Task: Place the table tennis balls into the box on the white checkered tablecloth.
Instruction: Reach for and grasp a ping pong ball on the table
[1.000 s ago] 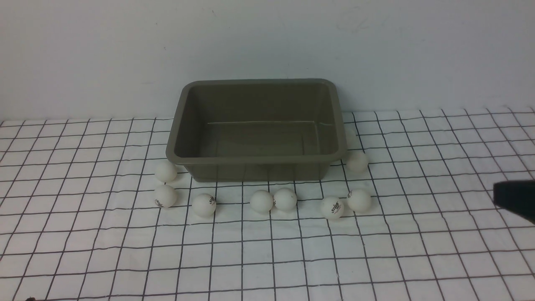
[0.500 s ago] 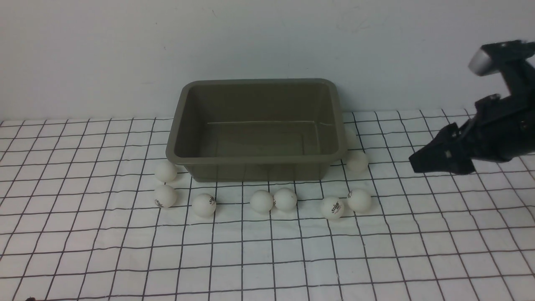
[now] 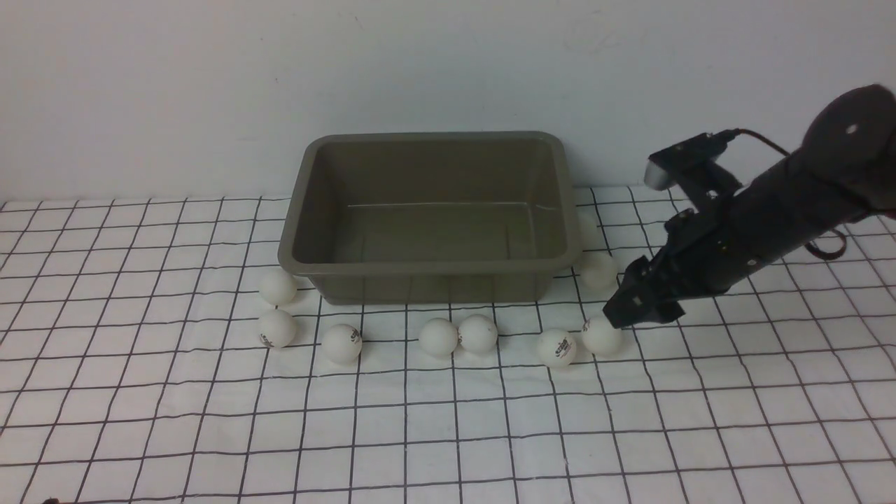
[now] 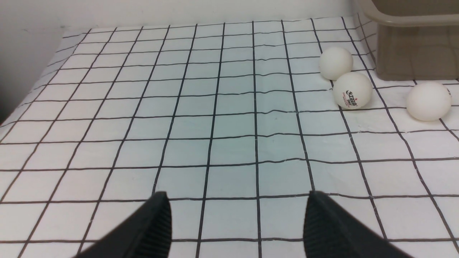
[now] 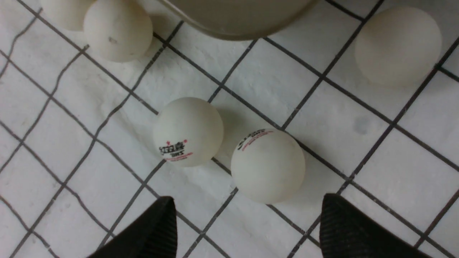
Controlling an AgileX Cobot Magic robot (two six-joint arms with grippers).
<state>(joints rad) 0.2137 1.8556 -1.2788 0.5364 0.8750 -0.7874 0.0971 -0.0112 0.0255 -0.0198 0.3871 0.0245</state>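
On a checkered cloth, spread fingers are nearing a ball before the box, likely needing lowering around it.

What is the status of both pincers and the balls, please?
Left pincer open, empty. Right pincer open, above cloth, near ball. Balls outside box. Nothing seen blocking right pincer.

In your front view, the box sat at upper centre on the tablecloth; balls lay at its lower left, below its centre, and along its right side.
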